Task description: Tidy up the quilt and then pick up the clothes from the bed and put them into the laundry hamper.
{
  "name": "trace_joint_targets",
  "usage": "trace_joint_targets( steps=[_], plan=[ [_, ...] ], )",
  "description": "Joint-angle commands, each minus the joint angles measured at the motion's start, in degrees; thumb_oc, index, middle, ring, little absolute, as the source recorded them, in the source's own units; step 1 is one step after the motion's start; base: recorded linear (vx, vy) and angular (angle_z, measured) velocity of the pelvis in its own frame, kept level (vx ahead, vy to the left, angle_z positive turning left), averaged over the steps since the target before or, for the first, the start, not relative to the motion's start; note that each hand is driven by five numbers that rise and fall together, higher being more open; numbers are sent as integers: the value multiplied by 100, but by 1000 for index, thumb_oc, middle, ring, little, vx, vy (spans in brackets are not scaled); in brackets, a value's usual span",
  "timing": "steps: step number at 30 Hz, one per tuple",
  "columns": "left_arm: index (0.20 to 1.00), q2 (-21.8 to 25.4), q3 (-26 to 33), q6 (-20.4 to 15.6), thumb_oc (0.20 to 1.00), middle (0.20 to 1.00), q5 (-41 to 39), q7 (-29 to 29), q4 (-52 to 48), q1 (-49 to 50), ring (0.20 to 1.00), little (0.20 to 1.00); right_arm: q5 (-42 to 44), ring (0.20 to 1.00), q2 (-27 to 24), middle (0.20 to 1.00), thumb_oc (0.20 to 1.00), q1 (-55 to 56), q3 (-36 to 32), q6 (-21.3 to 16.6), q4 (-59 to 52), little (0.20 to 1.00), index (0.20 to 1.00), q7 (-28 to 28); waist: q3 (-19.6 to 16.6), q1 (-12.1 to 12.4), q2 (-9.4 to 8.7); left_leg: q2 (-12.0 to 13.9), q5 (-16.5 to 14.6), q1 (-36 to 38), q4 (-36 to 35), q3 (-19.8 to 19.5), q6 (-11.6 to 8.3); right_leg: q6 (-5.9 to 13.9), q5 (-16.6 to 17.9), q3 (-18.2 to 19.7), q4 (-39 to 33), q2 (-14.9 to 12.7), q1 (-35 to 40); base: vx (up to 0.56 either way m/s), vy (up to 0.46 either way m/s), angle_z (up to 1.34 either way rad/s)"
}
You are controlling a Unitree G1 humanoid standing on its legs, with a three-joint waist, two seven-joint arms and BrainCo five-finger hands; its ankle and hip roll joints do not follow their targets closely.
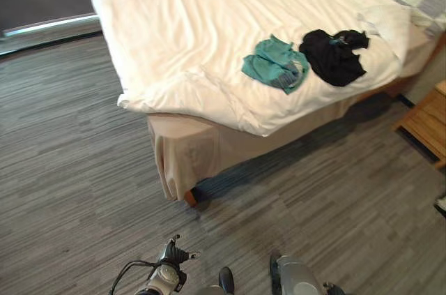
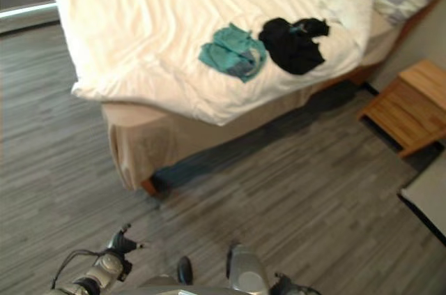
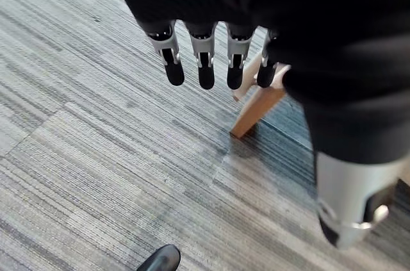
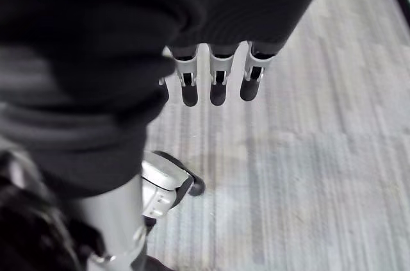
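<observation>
White quilt (image 1: 195, 37): lay rumpled over the bed (image 1: 188, 145).
Clothes: teal top (image 1: 276, 63) touched black garment (image 1: 333, 54) on quilt; soft, light, best pinched mid-bunch.
Left hand (image 3: 204, 59): relaxed, empty.
Right hand (image 4: 218, 75): relaxed, empty.

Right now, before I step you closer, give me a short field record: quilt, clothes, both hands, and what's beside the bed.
quilt: white quilt spread over the bed, rumpled, its near corner hanging over the bed's edge
clothes: teal garment and black garment lying side by side on the quilt
left hand: low over the floor, fingers straight, holding nothing
right hand: low over the floor, fingers straight, holding nothing
beside bed: wooden nightstand
</observation>
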Motion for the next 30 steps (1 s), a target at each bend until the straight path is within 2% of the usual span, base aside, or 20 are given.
trace_joint_targets(
  steps=[1,3,4,5,6,7,8,9,10,12,14,18,23,26,27,28,29,30],
  plan=[
    [1000,-11,135,-150,1000,1000,-201,261,47,141,1000,1000,421,1000,-208,1000,1000,-282,-520,-213,-251,1000,1000,-485,146,-191,10,488,-709,345,-25,184,-704,164,335,525,-1160,-9,656,344,-156,86],
    [1000,-153,228,-108,1000,1000,-324,300,129,206,1000,1000,1048,1000,-126,1000,1000,-335,-756,-316,-318,1000,1000,-499,130,-247,68,525,-772,540,90,207,-746,124,417,531,-932,41,672,292,-137,54],
    [1000,-155,227,-109,1000,1000,-324,301,130,206,1000,1000,1051,1000,-129,1000,1000,-335,-756,-316,-317,1000,1000,-498,134,-249,72,530,-779,543,96,205,-748,123,413,528,-928,45,677,341,-162,5],
    [1000,-300,296,-105,1000,1000,-620,263,194,335,1000,1000,2002,1000,-89,1000,1000,-331,-1031,-446,-192,1000,1000,-262,95,-323,185,604,-796,378,900,190,-846,-43,366,481,-991,64,916,239,-165,-5],
    [1000,-386,324,-141,1000,1000,-854,266,143,306,1000,1000,2434,1000,-130,1000,1000,-435,-1186,-498,-178,1000,1000,-216,218,-324,207,668,-664,-47,1676,172,-954,-144,322,376,-1016,20,1089,235,-166,1],
    [1000,-384,325,-141,1000,1000,-854,266,144,304,1000,1000,2434,1000,-128,1000,1000,-438,-1185,-498,-177,1000,1000,-215,202,-328,202,662,-654,-71,1677,169,-954,-145,329,375,-1017,14,1068,8,-169,25],
    [1000,-455,325,-175,1000,1000,-1154,237,73,304,1000,1000,3061,1000,-189,1000,1000,-652,-1395,-524,-67,1000,1000,-157,374,-274,158,815,-424,-679,2442,360,-1043,-297,229,158,-1130,-136,1293,-9,-112,33],
    [1000,-455,325,-175,1000,1000,-1154,237,74,303,1000,1000,3061,1000,-189,1000,1000,-652,-1395,-524,-67,1000,1000,-156,374,-276,159,815,-425,-681,2445,358,-1043,-297,230,156,-1131,-135,1293,98,-113,42],
    [1000,-509,354,-173,1000,1000,-1290,186,86,338,1000,1000,3303,1000,-223,1000,1000,-765,-1451,-514,-5,1000,1000,-103,343,-212,213,906,-496,-769,1998,663,-995,-284,119,-5,-1323,-205,1509,195,23,61],
    [1000,-547,450,-166,1000,1000,-1458,142,116,464,1000,1000,3394,1000,-269,1000,1000,-736,-1520,-568,18,1000,1000,-60,244,-169,386,910,-191,-705,1175,818,-1025,-224,80,-101,-1409,-158,1643,276,81,70],
    [1000,-631,575,-172,1000,1000,-1706,76,267,592,1000,1000,3526,1000,-291,1000,1000,-721,-1752,-575,181,1000,1000,-118,68,-273,647,935,27,-237,147,913,-1062,-177,-2,-245,-1421,-83,1697,267,141,21],
    [1000,-703,613,-202,1000,1000,-1894,93,279,647,1000,1000,3300,1000,-271,1000,1000,-654,-1707,-543,326,1000,1000,-151,-31,-265,677,919,75,-62,-25,919,-1087,-155,-21,-357,-1421,-133,1791,129,66,3],
    [1000,-567,1198,-350,1000,1000,-2720,215,190,726,1000,1000,2789,1000,-261,1000,1000,-556,-1528,-430,500,1000,1000,-43,-91,-144,568,927,-22,18,-25,862,-1092,-93,-21,-458,-1421,-217,1928,100,25,18],
    [1000,-187,1384,-643,1000,1000,-3032,383,-400,485,1000,1000,2522,1000,-282,1000,1000,-448,-1448,-428,525,1000,1000,-103,-61,-132,490,944,-51,32,-25,836,-1106,-59,-12,-511,-1421,-229,1941,58,26,38],
    [1000,454,1508,-696,1000,1000,-2955,359,-440,4,1000,1000,2503,1000,-321,1000,1000,-439,-1395,-460,531,1000,1000,-47,-54,-167,460,952,-83,64,-25,849,-1125,-38,-28,-511,-1421,-233,1972,58,13,9],
    [1000,1378,895,-1527,1000,1000,-1390,1510,-1736,-605,1000,1000,2436,1000,-306,1000,1000,-232,-1310,-655,501,1000,1000,-167,-48,-177,416,955,-84,55,-25,841,-1145,-8,7,-497,-1421,-237,1952,37,22,5],
    [1000,946,1146,-1013,1000,1000,-2414,960,-1140,-478,1000,1000,2343,1000,-283,1000,1000,-234,-1203,-649,458,1000,1000,-163,-16,-182,400,945,-89,45,-25,850,-1130,20,32,-482,-1421,-249,1936,-32,5,5],
    [1000,1227,1084,-1224,1000,1000,-2207,1110,-1889,-466,1000,1000,2294,1000,-228,1000,1000,-159,-1191,-615,378,1000,1000,-210,17,-217,387,956,-76,-8,-25,865,-1136,34,65,-479,-1421,-249,1873,-68,-3,-1]
  ],
)
